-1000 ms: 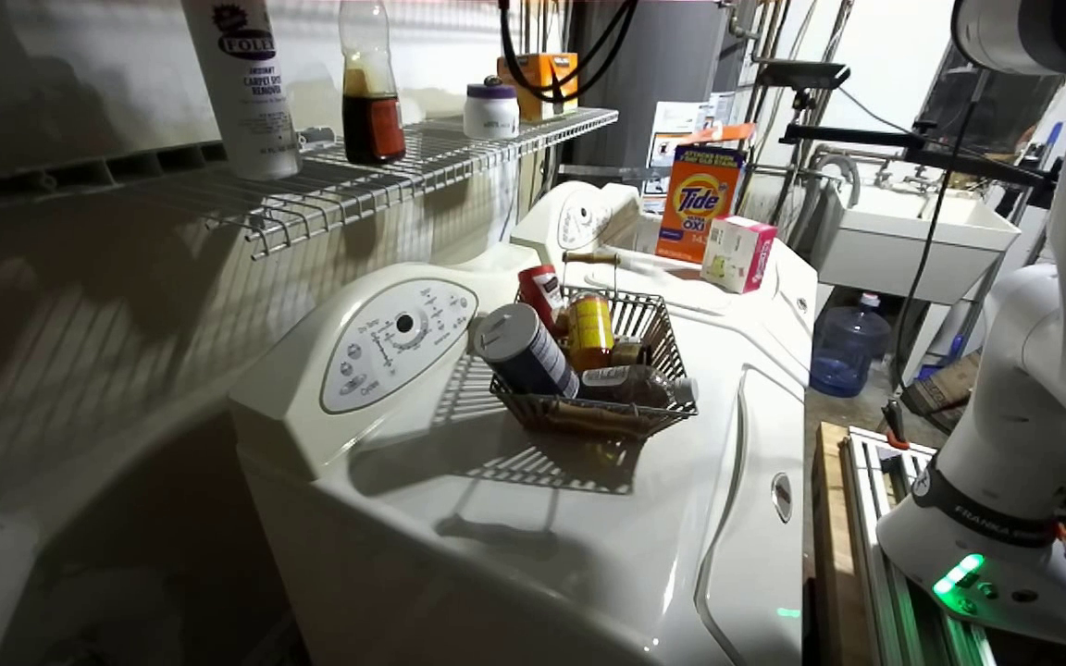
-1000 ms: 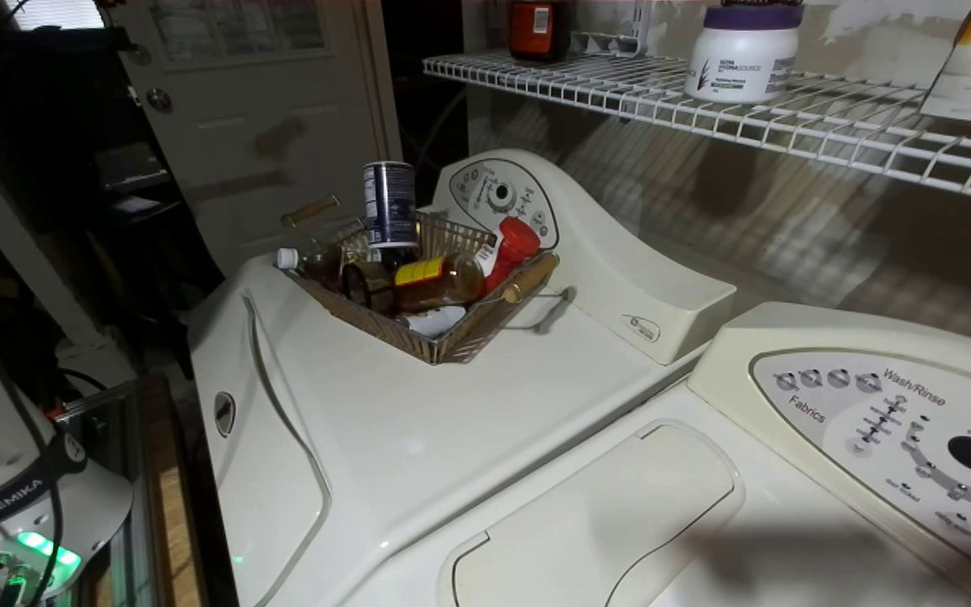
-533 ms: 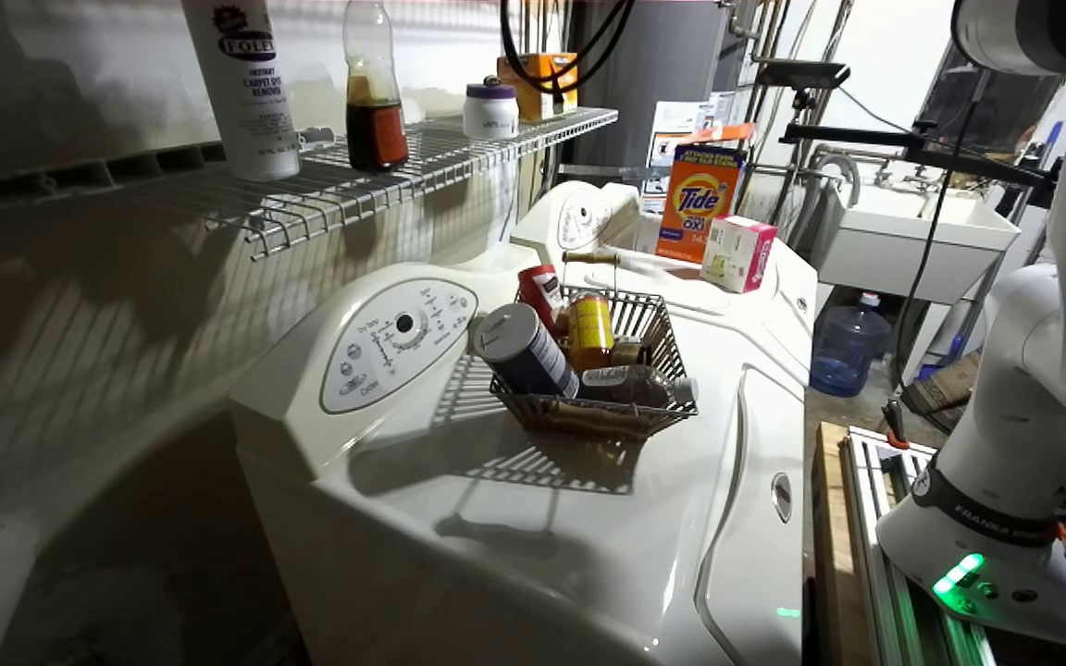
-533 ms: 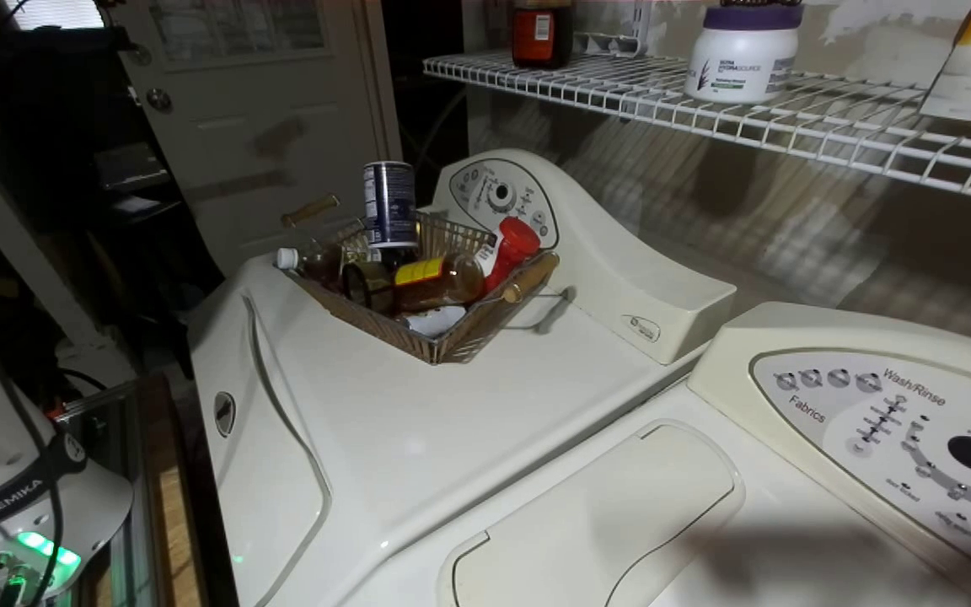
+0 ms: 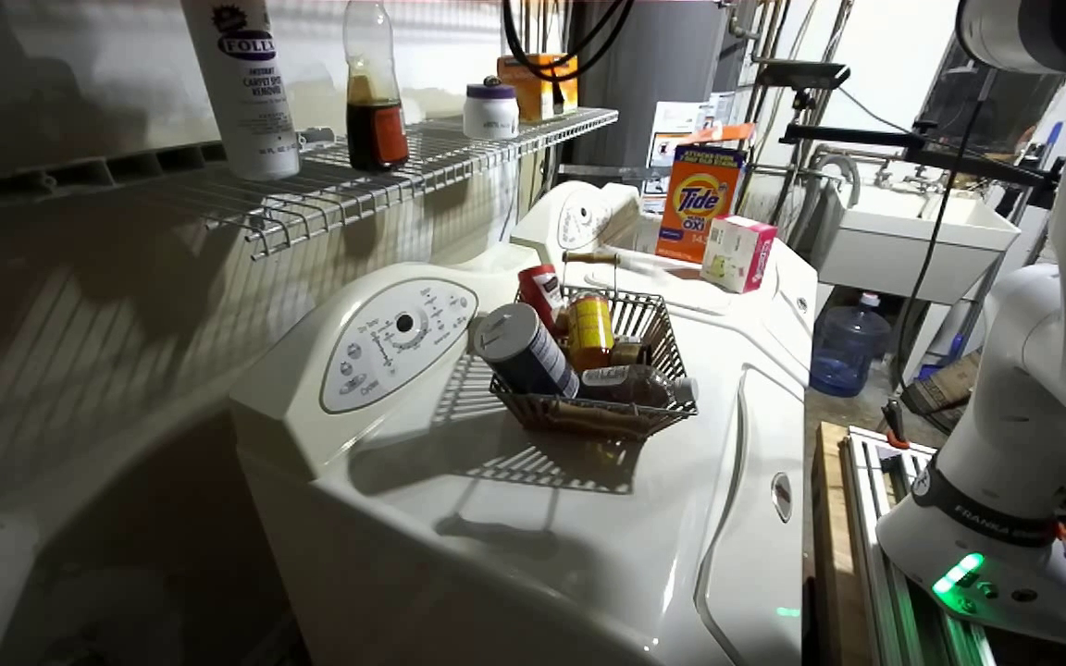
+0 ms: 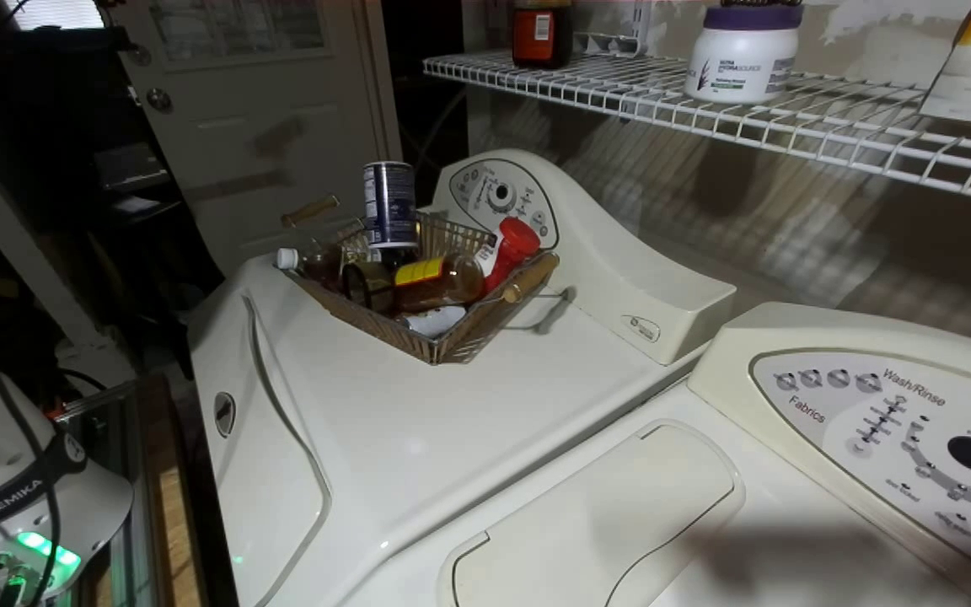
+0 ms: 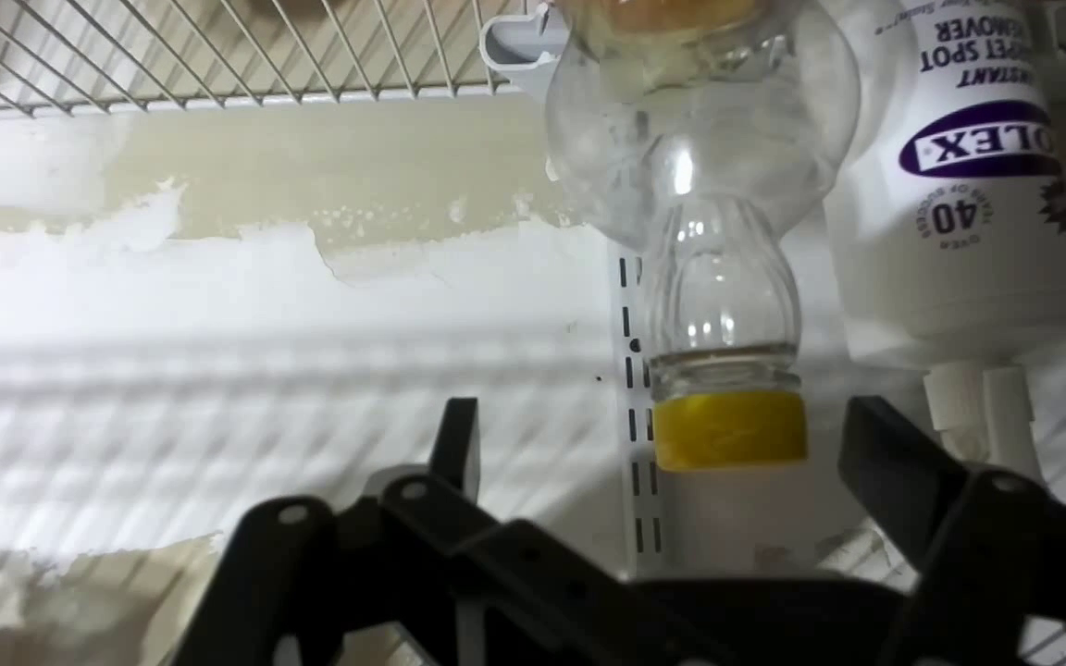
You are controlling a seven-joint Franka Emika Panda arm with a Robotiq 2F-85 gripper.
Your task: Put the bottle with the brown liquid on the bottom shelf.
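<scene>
The bottle with the brown liquid (image 5: 376, 129) stands upright on the wire rack, the bottom shelf (image 5: 431, 180), beside the white carpet spot remover bottle (image 5: 255, 102). In an exterior view only the lower part of that same brown-liquid bottle (image 6: 541, 38) shows, its base on the rods of the shelf (image 6: 662, 88). The wrist view looks upside down: the clear neck and yellow cap of the bottle (image 7: 727, 430) lie between the fingers of my gripper (image 7: 658, 444). Both fingers stand wide apart, with a gap on each side of the cap. Both exterior views leave the gripper out.
A white jar with a purple lid (image 5: 491, 111) and an orange box (image 5: 542, 83) share the shelf. Below, a wire basket (image 5: 588, 416) of bottles and cans sits on the dryer (image 5: 496, 518). A Tide box (image 5: 700, 203) and a pink-and-white box (image 5: 737, 254) stand farther back.
The bottle has dropped slightly onto the rods since a second ago and has not moved in the last half second. My gripper has gone from partly open to fully open.
</scene>
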